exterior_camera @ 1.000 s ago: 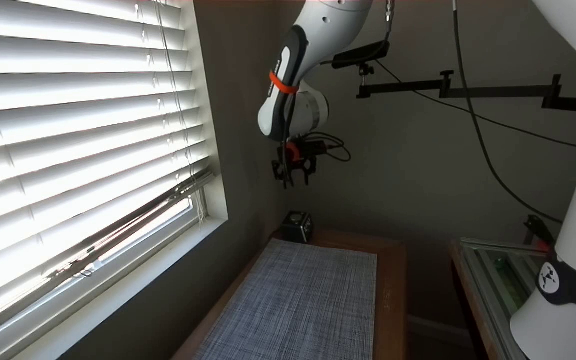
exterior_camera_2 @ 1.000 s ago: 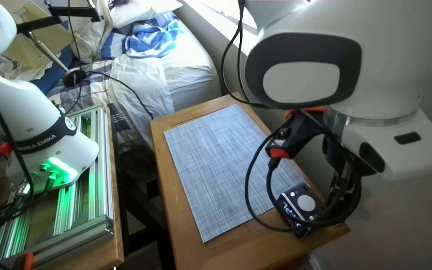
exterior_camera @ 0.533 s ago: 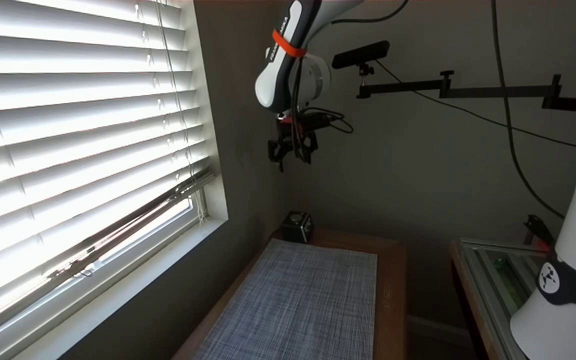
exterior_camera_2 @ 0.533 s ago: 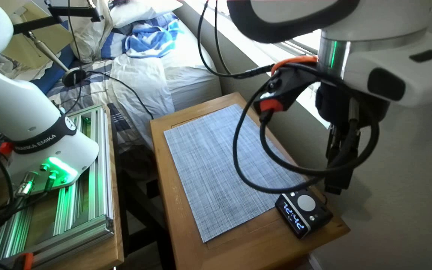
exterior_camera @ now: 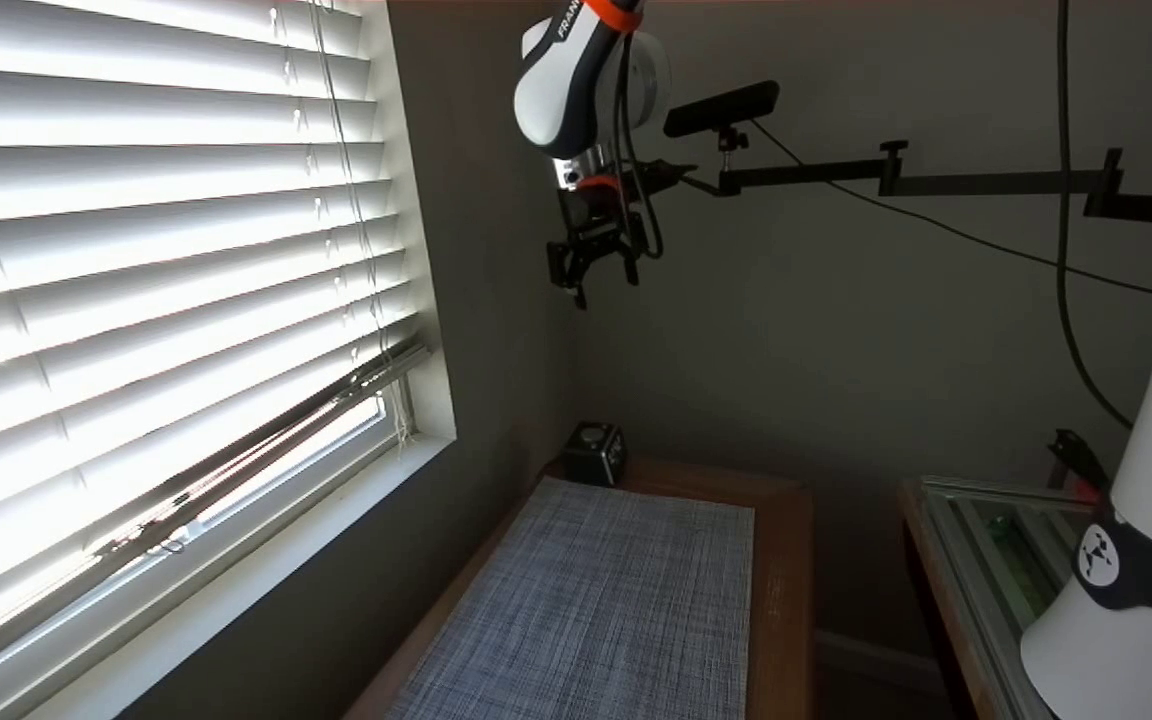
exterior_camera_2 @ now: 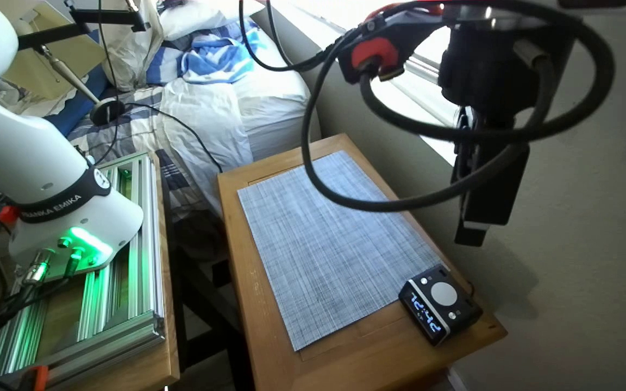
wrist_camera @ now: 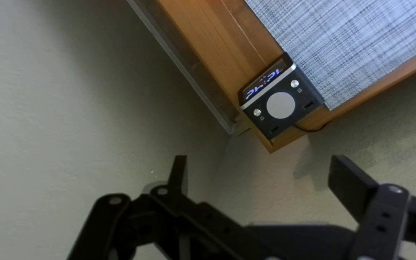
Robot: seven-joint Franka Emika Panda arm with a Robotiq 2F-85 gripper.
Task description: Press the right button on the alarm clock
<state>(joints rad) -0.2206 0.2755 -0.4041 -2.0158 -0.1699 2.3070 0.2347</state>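
The alarm clock (exterior_camera_2: 457,325) is a small black box with a lit display, a large pale disc and two small silver buttons on top. It stands at the table's corner beside the mat and also shows in an exterior view (exterior_camera: 594,457). In the wrist view the clock (wrist_camera: 276,124) is upper centre, with the disc (wrist_camera: 280,105) between the buttons. The button (wrist_camera: 257,112) on its right, seen from the display side, is uncovered. My gripper (wrist_camera: 260,159) (exterior_camera: 606,285) is open and empty. In an exterior view it hangs well above the clock, touching nothing.
A grey woven mat (exterior_camera_2: 335,250) lies on the wooden table (exterior_camera_2: 345,369). Walls meet close behind the clock. A window with blinds (exterior_camera: 186,250) is along one side. A thick cable loop (exterior_camera_2: 378,205) hangs from the wrist. A thin cord (wrist_camera: 312,130) runs behind the clock.
My gripper and arm have risen steadily, away from the clock. The wrist cable that crossed in front of the clock in an exterior view no longer covers it. The clock has not moved.
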